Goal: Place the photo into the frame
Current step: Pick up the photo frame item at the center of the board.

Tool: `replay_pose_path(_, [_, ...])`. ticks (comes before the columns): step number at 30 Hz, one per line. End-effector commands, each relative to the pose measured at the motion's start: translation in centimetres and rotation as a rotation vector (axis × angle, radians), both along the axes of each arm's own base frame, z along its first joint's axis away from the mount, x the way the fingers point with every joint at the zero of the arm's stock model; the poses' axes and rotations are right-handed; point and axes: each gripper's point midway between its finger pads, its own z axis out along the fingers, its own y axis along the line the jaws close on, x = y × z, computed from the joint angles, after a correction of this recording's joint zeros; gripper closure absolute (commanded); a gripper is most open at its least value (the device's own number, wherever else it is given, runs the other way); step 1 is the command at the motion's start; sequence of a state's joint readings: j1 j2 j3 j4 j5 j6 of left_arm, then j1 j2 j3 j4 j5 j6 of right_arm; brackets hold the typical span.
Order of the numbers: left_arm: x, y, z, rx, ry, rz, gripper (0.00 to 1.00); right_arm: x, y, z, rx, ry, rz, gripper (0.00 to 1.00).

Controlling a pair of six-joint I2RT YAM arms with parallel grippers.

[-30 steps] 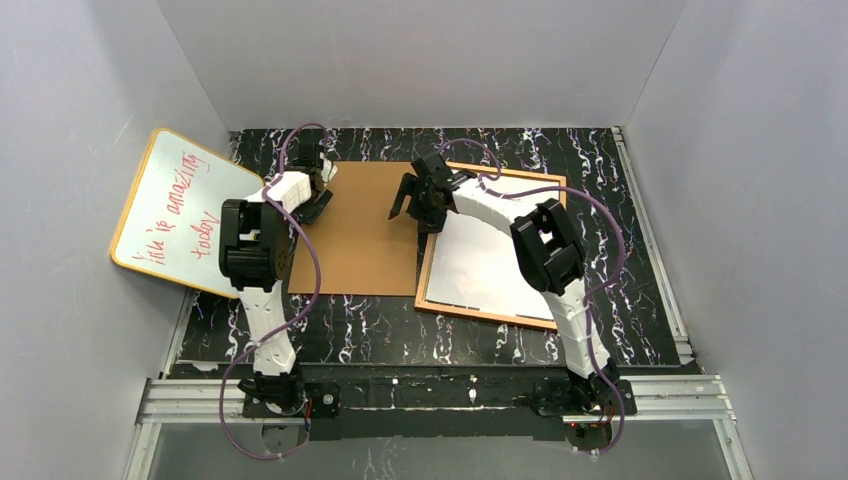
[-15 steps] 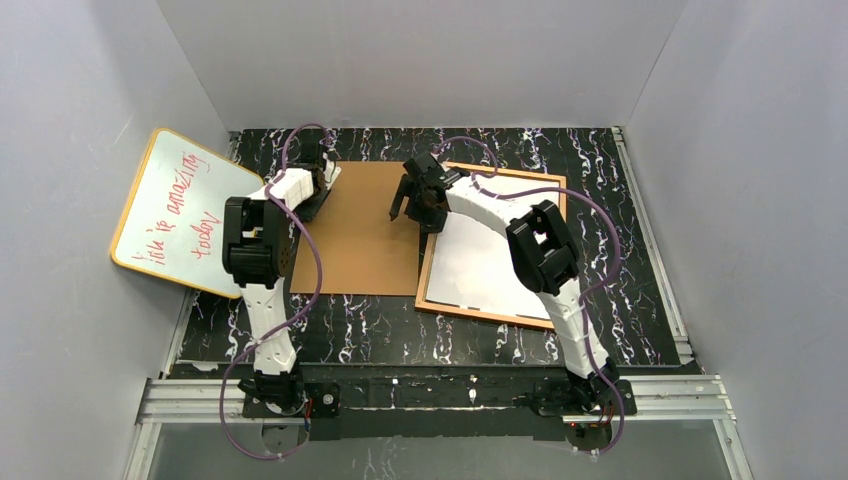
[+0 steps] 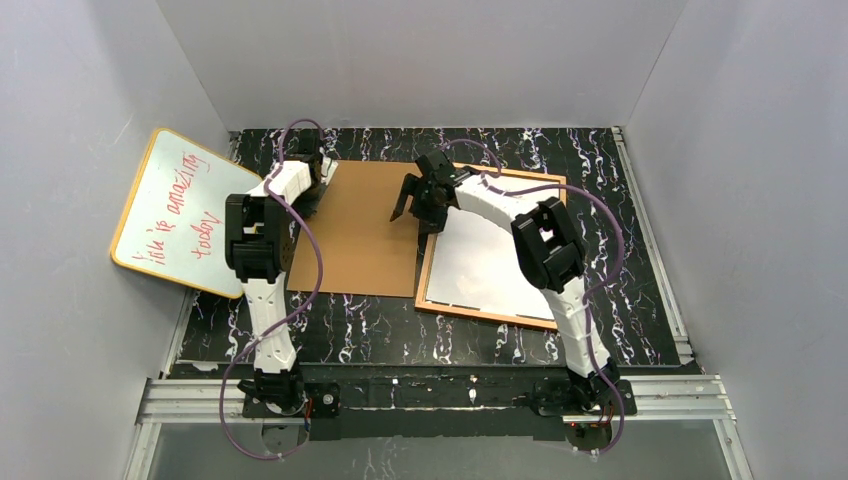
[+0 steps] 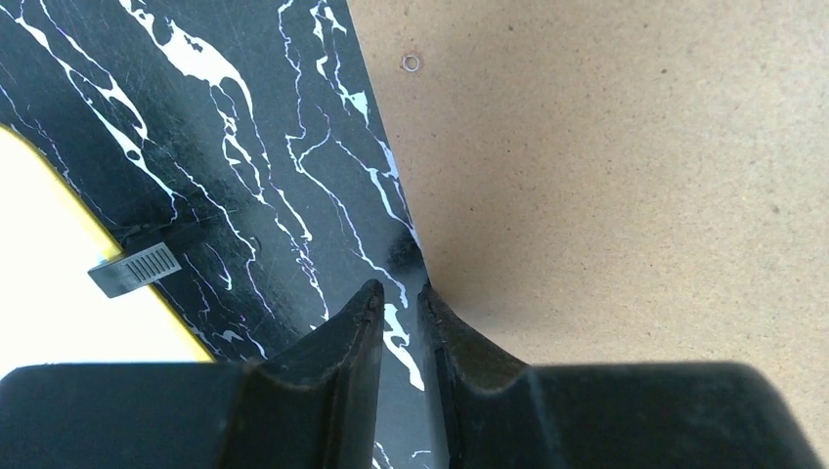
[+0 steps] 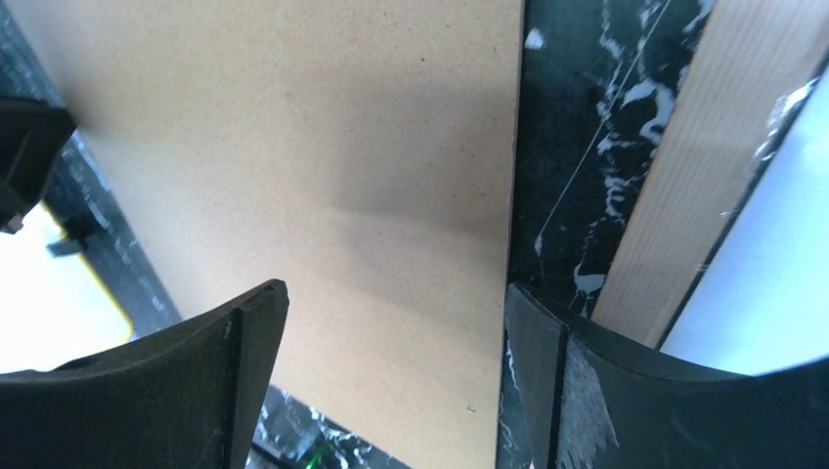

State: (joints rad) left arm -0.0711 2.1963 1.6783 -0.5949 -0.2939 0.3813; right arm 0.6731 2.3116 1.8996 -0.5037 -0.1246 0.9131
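The table (image 3: 500,340) is black with white marble veins (a metal rail (image 3: 440,395) runs along its near edge). Three flat things sit on it. A brown board (image 3: 365,235) lies flat, left of centre, reaching nearly to the far edge. Just to its right lies the frame (image 3: 495,245), also flat and slightly skewed, white within its orange-brown border. A thin strip of table shows between the two toward the far end, and their near corners almost meet. At the left side a whiteboard (image 3: 175,215) with a yellow edge and red writing stands tilted against the wall, its lower edge at the table's left margin.
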Motion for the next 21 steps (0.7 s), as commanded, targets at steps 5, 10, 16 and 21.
replay_pose_path(5, [-6.5,-5.5,-7.7,-0.271,0.308,-0.013,0.81,-3.8,6.6,17.5,0.614,-0.179,0.231,0.16])
replay_pose_path(10, [-6.8,-6.4,-7.2,-0.325,0.316,-0.027,0.82,-5.7,6.0,21.4,0.724,-0.224,0.274,0.17])
replay_pose_path(16, [-7.3,-7.3,-6.3,-0.377,0.325,-0.034,0.83,-6.2,5.4,21.6,0.748,-0.242,0.265,0.17])
replay_pose_path(21, [-7.7,-7.9,-5.3,-0.413,0.325,-0.039,0.83,-5.9,5.3,19.6,0.697,-0.194,0.232,0.20])
